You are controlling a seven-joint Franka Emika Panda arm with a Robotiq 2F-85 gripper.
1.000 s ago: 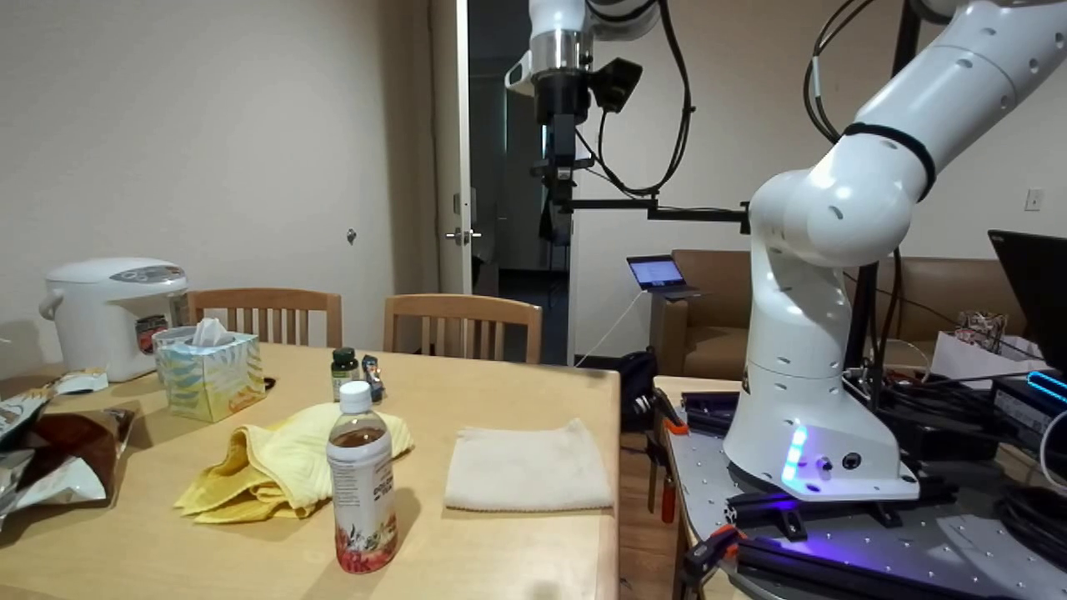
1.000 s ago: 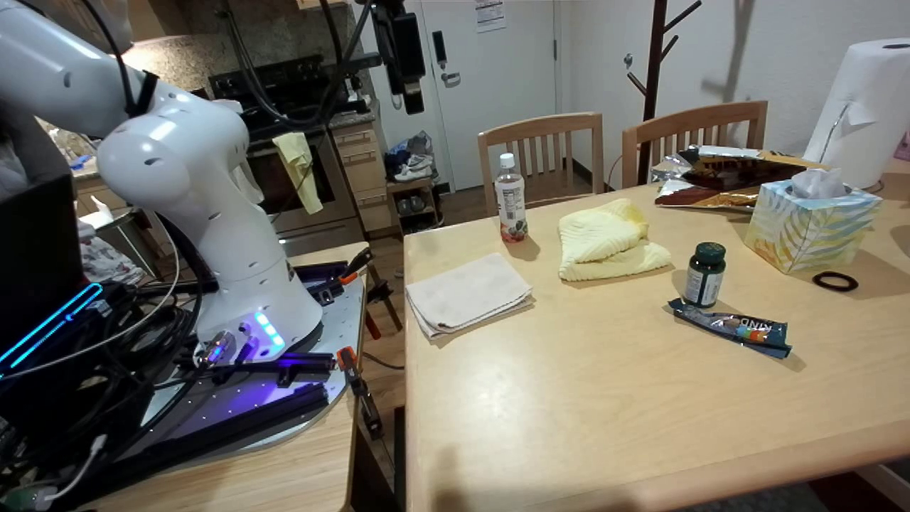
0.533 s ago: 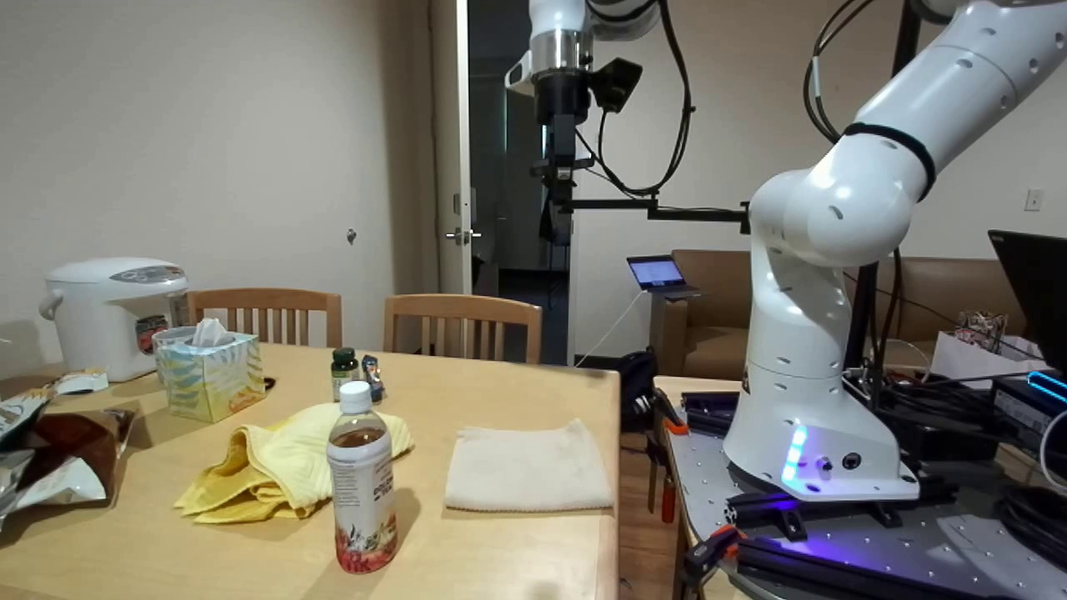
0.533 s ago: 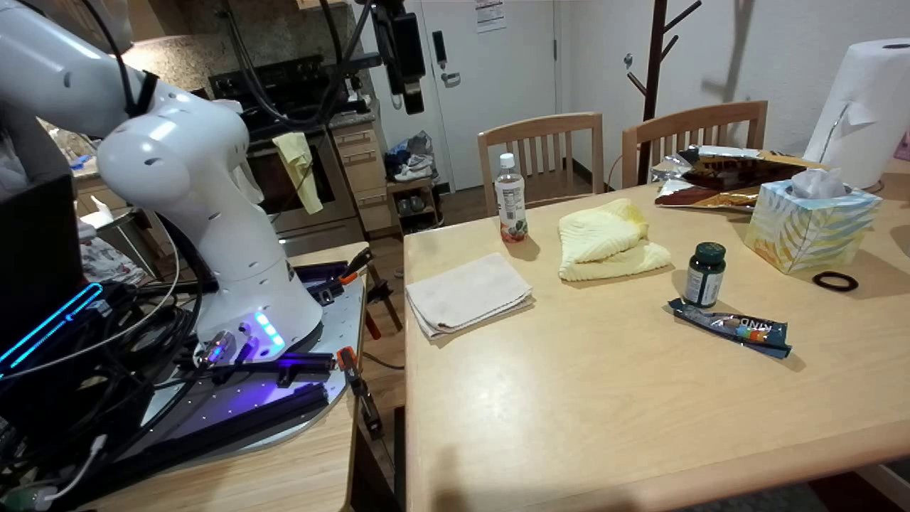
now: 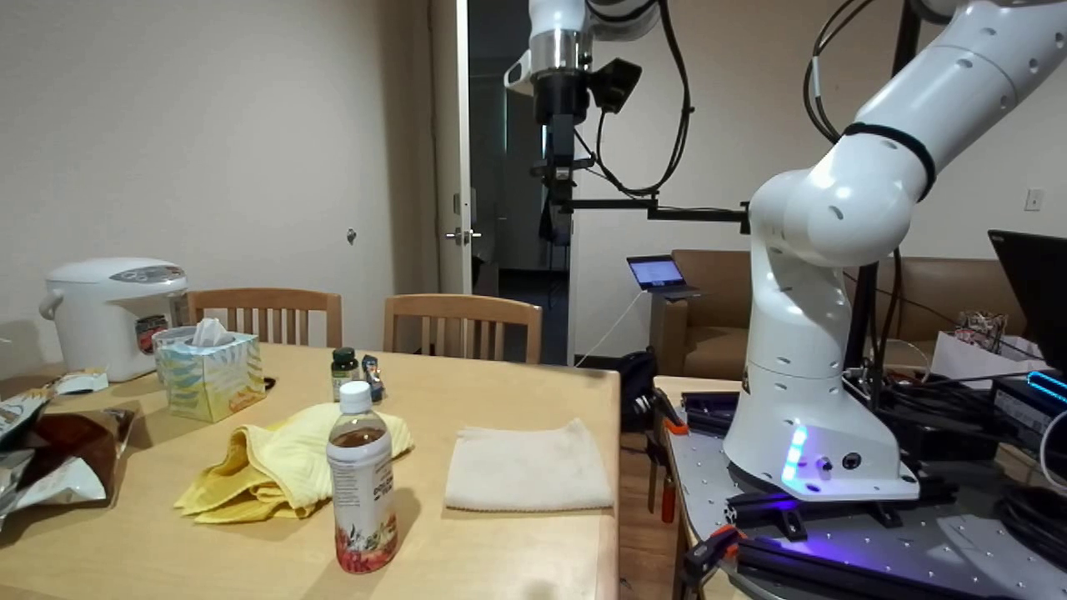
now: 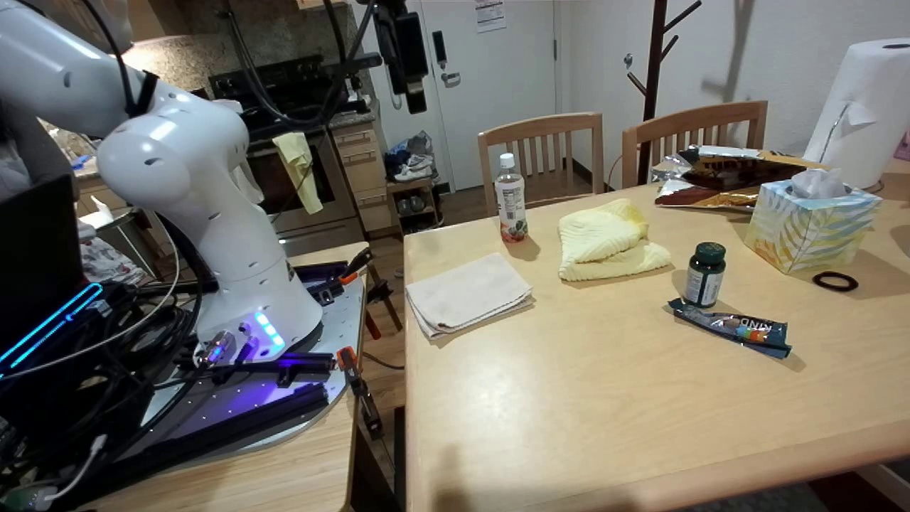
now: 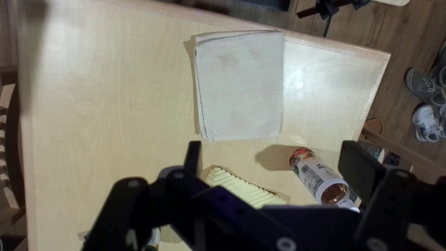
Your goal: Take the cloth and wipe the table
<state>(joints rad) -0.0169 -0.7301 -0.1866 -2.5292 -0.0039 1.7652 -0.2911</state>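
Note:
A folded off-white cloth (image 5: 529, 468) lies flat near the table edge beside the robot base; it also shows in an exterior view (image 6: 469, 295) and the wrist view (image 7: 242, 87). A crumpled yellow cloth (image 5: 288, 458) lies farther along the table; it also shows in an exterior view (image 6: 604, 242) and partly in the wrist view (image 7: 244, 188), where the gripper hides the rest. The wooden table (image 6: 569, 398) bears both. My gripper (image 7: 273, 153) is open and empty, its fingers wide apart. It hangs high above the table in both exterior views (image 5: 561, 223) (image 6: 415, 103).
A drink bottle (image 5: 363, 483) stands upright near both cloths. A green pill bottle (image 6: 705, 274) and a snack bar (image 6: 732, 327) lie farther in. A tissue box (image 6: 810, 220), snack bags (image 6: 732, 174) and a black ring (image 6: 835, 281) are toward the far end. Chairs (image 5: 463, 312) stand alongside.
My gripper has shifted very slightly in an exterior view. The cloths and the other things on the table have not moved.

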